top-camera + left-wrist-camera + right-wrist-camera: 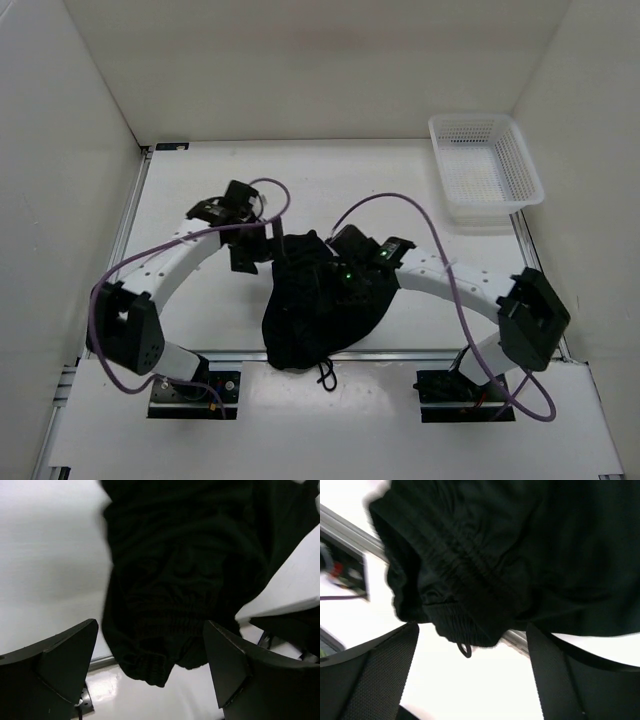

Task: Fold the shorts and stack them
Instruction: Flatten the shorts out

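Note:
The black shorts [318, 312] lie in a crumpled heap at the table's near middle, their drawstring [325, 376] trailing over the front rail. My left gripper [258, 248] hovers at the heap's upper left edge. In the left wrist view the left gripper [151, 626] is open, with the shorts [185, 570] and their gathered waistband beyond the fingers [65, 665]. My right gripper [338, 258] is over the heap's top. Seen from the right wrist, the right gripper [472, 630] is open above the shorts [520, 555], and a drawstring loop [464, 650] hangs below the waistband.
A white mesh basket [520, 160] stands at the table's far right corner. White walls enclose the table on three sides. The metal front rail [240, 354] runs along the near edge, with both arm bases [185, 390] in front of it.

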